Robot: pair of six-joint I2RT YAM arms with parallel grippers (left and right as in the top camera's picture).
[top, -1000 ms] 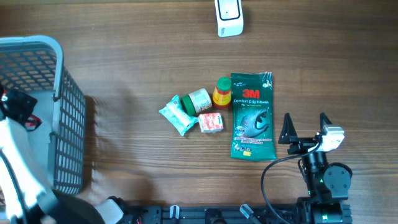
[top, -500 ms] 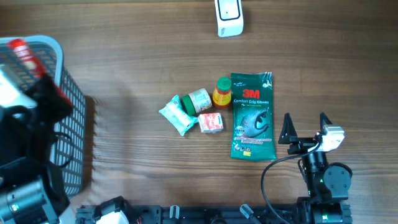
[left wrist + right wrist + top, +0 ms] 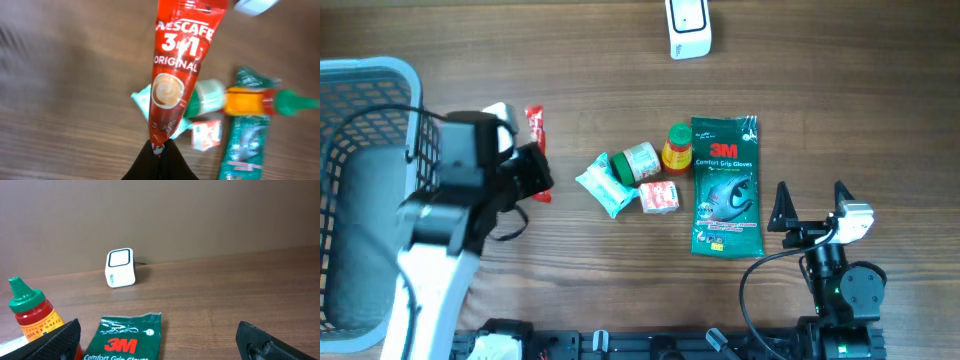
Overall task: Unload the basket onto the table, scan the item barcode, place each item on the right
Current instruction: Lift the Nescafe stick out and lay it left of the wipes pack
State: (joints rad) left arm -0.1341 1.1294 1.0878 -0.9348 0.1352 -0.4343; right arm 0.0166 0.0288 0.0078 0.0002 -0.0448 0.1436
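Overhead view first: locate the red Nescafé sachet (image 3: pixel 534 122) at the left of the table, just right of the basket (image 3: pixel 380 72) and well apart from the scanner (image 3: pixel 688 27).

Check the left gripper (image 3: pixel 528 172) and read its jaws as clamped on one end of the sachet (in the left wrist view, crimped end pinched at the bottom edge, printed face toward the camera).

Note the long axis: straight out from the jaws, roughly toward the far side of the table.

Find the scanner at the far edge, ahead and to the right of the sachet's free end, past the cluster of small items (image 3: pixel 620 185) at mid-table.

Treat the left arm as the working arm, being the one that holds the item.

Read the right gripper (image 3: pixel 811 190) as spread wide and empty, raised above the table at mid-depth just beside the glove pack (image 3: pixel 725 190). Leave it out of the approach (no nearer the scanner to any useful degree).

Look for the barcode: none visible on the printed face, so presumably on the hidden back. Expect to carry the sachet a little rightward, then lower it to the table by the turquoise pack and let go.
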